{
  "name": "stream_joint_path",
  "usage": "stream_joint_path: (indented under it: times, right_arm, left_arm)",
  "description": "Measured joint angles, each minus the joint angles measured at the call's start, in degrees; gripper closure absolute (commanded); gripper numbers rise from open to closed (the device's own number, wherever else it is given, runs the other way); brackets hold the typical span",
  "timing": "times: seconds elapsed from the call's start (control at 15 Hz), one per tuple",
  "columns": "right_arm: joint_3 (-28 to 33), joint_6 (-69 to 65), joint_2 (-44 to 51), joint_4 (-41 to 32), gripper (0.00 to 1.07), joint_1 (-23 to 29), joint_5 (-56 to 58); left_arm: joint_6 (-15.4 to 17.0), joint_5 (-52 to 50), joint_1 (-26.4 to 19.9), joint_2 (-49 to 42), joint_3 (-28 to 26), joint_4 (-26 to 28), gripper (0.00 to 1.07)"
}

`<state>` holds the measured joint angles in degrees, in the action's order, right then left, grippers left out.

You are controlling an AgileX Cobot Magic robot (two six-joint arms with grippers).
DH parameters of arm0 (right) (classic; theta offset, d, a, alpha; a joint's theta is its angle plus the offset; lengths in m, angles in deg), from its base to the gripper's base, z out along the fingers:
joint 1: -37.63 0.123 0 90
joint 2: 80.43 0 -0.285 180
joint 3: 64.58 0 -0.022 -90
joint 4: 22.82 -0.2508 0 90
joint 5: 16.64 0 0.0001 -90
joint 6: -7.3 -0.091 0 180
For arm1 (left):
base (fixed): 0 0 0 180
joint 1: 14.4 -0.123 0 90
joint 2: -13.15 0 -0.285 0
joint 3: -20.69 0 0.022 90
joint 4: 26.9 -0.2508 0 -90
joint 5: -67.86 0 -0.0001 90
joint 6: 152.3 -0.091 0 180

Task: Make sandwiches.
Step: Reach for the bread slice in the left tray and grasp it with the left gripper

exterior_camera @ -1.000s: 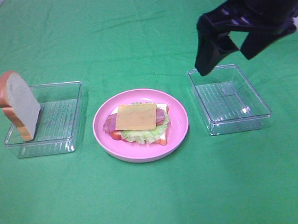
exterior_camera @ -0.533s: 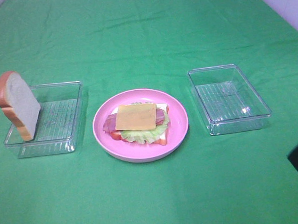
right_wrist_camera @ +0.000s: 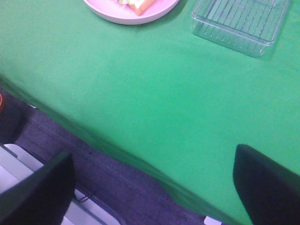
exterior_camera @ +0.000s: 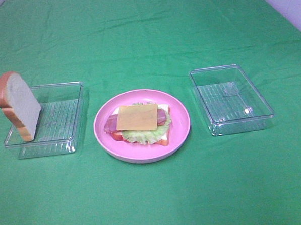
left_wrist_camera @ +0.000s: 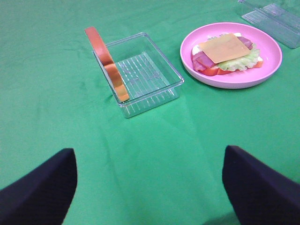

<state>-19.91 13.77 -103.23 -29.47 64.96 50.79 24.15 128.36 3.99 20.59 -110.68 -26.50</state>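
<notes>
An open-topped sandwich [exterior_camera: 139, 124] is sat on the plate [exterior_camera: 181, 122], cheese [exterior_camera: 137, 116] uppermost. One bread slice [exterior_camera: 17, 105] is propped in the 9 o'clock tray [exterior_camera: 65, 117]. Both claws, left [left_wrist_camera: 147, 185] and right [right_wrist_camera: 154, 190], are spread wide, nothing gripped.

An open sandwich [exterior_camera: 139, 124] lies flat on the pink plate [exterior_camera: 179, 133]: white bread at the bottom, then lettuce, bacon, and a square orange cheese slice on top. One more bread slice [exterior_camera: 17, 105] stands on edge, leaning in the left tray [exterior_camera: 65, 117].
</notes>
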Motion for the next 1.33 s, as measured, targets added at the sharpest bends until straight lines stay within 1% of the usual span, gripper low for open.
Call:
stream_joint_path:
  times: [0.07,0.2,0.27,0.33,0.47,0.53,0.67,0.8,0.87,0.93,1.0,1.2,1.27,1.33]
  right_arm:
    - [1.3,0.1,5.9,1.4,0.22,0.0,-0.3]
    - [1.6,0.1,9.6,2.2,0.22,0.0,-1.9]
    - [2.1,0.1,10.7,2.8,0.22,0.0,-2.9]
    - [2.6,0.1,11.3,2.9,0.22,0.0,-4.1]
    - [3.4,0.1,11.3,3.0,0.22,0.0,-5.5]
    - [3.6,0.1,11.3,3.0,0.22,0.0,-5.6]
    - [3.6,-0.3,11.3,3.2,0.22,0.0,-5.7]
    - [3.7,-0.5,11.3,3.5,0.22,0.0,-5.7]
    - [3.7,-0.5,11.3,3.6,0.22,0.0,-5.7]
    - [3.7,-0.5,11.3,3.7,0.22,0.0,-5.9]
    - [3.7,-0.5,11.3,3.7,0.22,0.0,-6.0]
    - [3.7,-0.5,11.3,3.7,0.22,0.0,-6.0]
    - [3.7,-0.5,11.3,3.8,0.22,0.0,-6.0]
    - [3.7,-0.5,11.3,3.8,0.22,0.0,-6.0]
  left_arm:
    - [0.0,0.0,0.0,0.0,0.0,0.0,0.26]
    - [0.0,-0.3,0.0,0.0,-0.2,-0.4,0.26]
    - [0.5,-1.5,0.0,0.3,-0.8,-0.4,0.26]
    - [2.1,-2.9,0.0,1.8,-1.4,-0.4,0.26]
    - [6.9,-5.2,0.0,6.9,-2.5,-2.6,0.26]
    - [9.4,-6.0,0.0,10.1,-3.0,-4.2,0.26]
    - [15.4,-6.1,0.0,19.5,-5.2,-8.8,0.26]
    - [19.5,-6.1,0.0,29.3,-8.9,-12.1,0.26]
    - [21.5,-6.1,0.0,34.3,-11.5,-12.9,0.26]
    - [22.4,-6.1,0.0,37.1,-12.7,-13.2,0.26]
    - [23.4,-6.1,0.0,42.7,-15.8,-13.4,0.26]
    - [23.9,-6.1,0.0,57.4,-24.8,-13.9,0.27]
    - [23.9,-5.6,0.0,66.8,-30.4,-15.3,0.29]
    - [23.9,-4.9,0.0,71.0,-33.2,-15.5,0.29]
